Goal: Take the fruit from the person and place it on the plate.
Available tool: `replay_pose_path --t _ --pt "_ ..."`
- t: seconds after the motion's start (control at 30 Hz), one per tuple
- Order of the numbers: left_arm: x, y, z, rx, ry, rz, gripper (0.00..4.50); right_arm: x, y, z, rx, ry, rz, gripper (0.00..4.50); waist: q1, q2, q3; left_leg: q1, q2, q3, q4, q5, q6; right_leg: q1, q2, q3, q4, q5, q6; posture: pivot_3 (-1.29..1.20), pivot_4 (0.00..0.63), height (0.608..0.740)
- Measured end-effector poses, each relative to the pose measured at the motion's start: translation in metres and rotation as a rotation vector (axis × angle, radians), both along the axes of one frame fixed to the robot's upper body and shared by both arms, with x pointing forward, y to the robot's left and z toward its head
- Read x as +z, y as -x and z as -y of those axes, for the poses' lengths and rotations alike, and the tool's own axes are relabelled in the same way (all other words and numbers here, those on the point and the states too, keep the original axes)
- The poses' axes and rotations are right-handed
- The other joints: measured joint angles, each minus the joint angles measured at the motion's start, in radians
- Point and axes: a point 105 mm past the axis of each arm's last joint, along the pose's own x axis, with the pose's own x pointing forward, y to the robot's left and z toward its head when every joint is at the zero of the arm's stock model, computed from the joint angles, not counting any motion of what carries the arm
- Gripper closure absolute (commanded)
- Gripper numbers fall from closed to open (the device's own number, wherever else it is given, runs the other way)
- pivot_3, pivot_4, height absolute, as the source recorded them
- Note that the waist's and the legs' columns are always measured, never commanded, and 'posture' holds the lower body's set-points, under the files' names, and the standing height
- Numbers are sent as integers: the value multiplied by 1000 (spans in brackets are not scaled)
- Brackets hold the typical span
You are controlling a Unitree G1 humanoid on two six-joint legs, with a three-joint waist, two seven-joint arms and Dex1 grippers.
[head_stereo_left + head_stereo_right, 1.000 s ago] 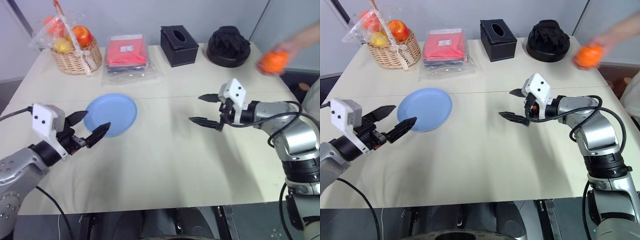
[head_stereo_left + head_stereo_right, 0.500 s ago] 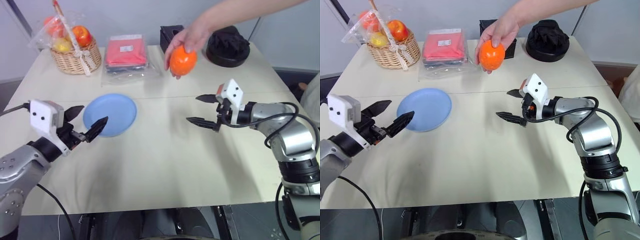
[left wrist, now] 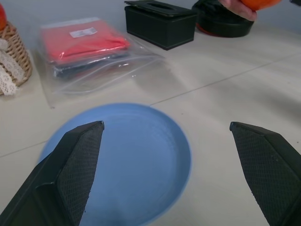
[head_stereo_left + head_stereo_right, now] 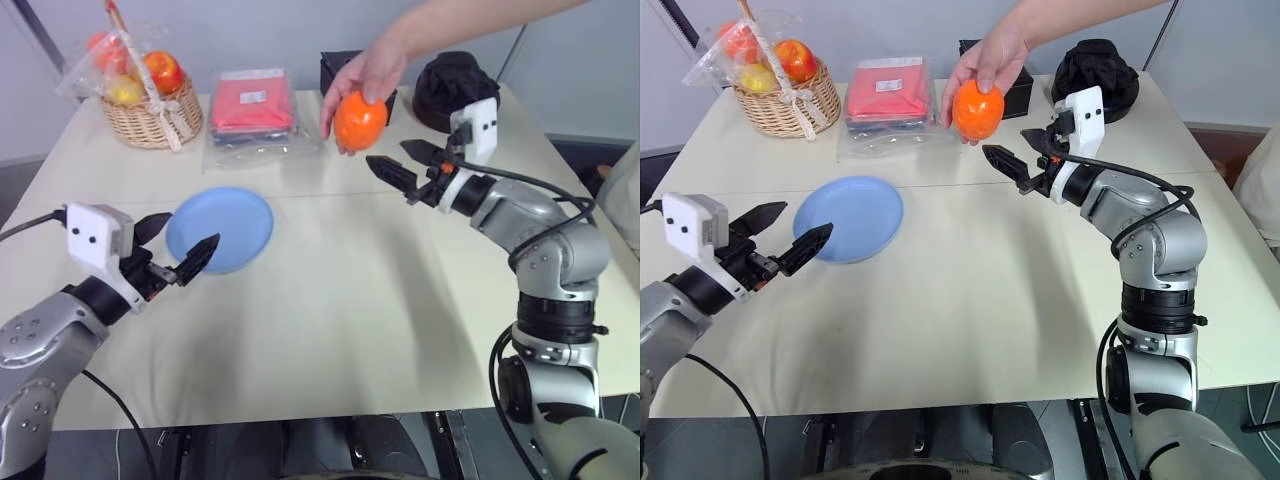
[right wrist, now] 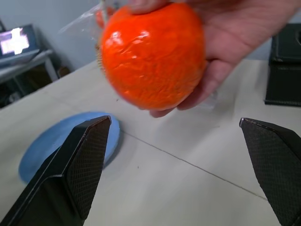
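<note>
Left tool: the left tool [image 4: 178,254] hovers well above the tabletop [image 4: 330,300] at about 8 o'clock, fingers spread wide and holding nothing, tips aimed at the plate.
Plate: the plate [image 4: 221,228], light blue and bare, lies flat on the tabletop at about 10 o'clock, just beyond the left tool's tips; in the left wrist view it sits between the two black fingers [image 3: 70,165].
Right tool: the right tool [image 4: 1016,160] is raised above the tabletop at about 1 o'clock, fingers spread apart and holding nothing, pointing at the fruit from just beside it, not touching.
Fruit: the fruit [image 4: 977,109], round and bright orange, is held in the air over the far half of the tabletop at about 12 o'clock; in the right wrist view it sits between the two fingers, apart from both.
Person's hand: the person's hand [image 4: 366,72] reaches in from the far right and grips the fruit from above, fingers wrapped over its top and back.
Far row: along the far edge, from 10 to 1 o'clock, stand a wicker basket [image 4: 150,118] of wrapped fruits, a bagged red cloth pack [image 4: 253,105], a black tissue box [image 3: 160,21] and a black round object [image 4: 450,85].
</note>
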Motion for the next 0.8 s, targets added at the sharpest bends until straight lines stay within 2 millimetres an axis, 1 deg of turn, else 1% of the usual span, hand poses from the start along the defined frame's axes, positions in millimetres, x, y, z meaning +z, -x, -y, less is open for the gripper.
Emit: replay_pose_path --t 0.13,0.23,0.47,0.63,0.8 --pt "0 0 0 -3 0 0 0 3 -1 -1 -18 -6 3 4 -1 0 0 0 0 0 0 0 0 0 0 0 0 0 0 0 150 740" --pt "0 0 1 -5 0 -1 0 7 0 -7 -1 -20 8 4 -2 0 0 0 0 0 0 0 0 0 0 0 0 0 0 0 150 740" --pt "0 1 1 -5 -2 -1 0 24 0 -20 39 -40 53 4 -2 0 0 0 0 0 0 0 0 0 0 0 0 0 0 0 150 740" --pt "-1 1 1 -1 -4 -3 0 21 -2 -28 61 -48 39 4 -2 0 0 0 0 0 0 0 0 0 0 0 0 0 0 0 150 740" --pt "-1 3 2 4 -7 -1 0 22 -11 -35 69 -60 41 4 -4 0 0 0 0 0 0 0 0 -1 0 0 1 0 0 0 150 740"
